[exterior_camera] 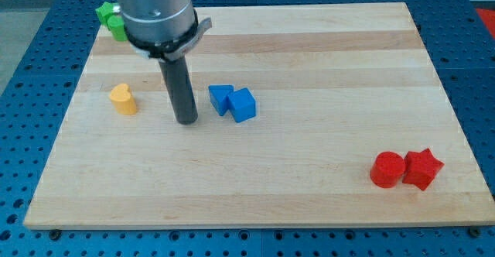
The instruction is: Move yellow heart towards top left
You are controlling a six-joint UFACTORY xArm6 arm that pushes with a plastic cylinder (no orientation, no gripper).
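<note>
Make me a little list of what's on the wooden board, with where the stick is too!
board: wooden board
my tip: touching no block, between the yellow heart and the blue blocks
yellow heart: at the view's left of my tip
blue blocks: two, and, touching, at the view's right of my tip
green block: top left corner, partly hidden, shape unclear
red cylinder: bottom right
red star: beside the cylinder

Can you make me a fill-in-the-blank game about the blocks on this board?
1. My tip sits between the yellow heart and the two ____ blocks.
2. The yellow heart is on the view's ____ side of my tip.
3. The two red blocks sit near the view's bottom ____ corner.
4. The ____ block sits at the board's top left corner.

Missing words: blue; left; right; green
</note>
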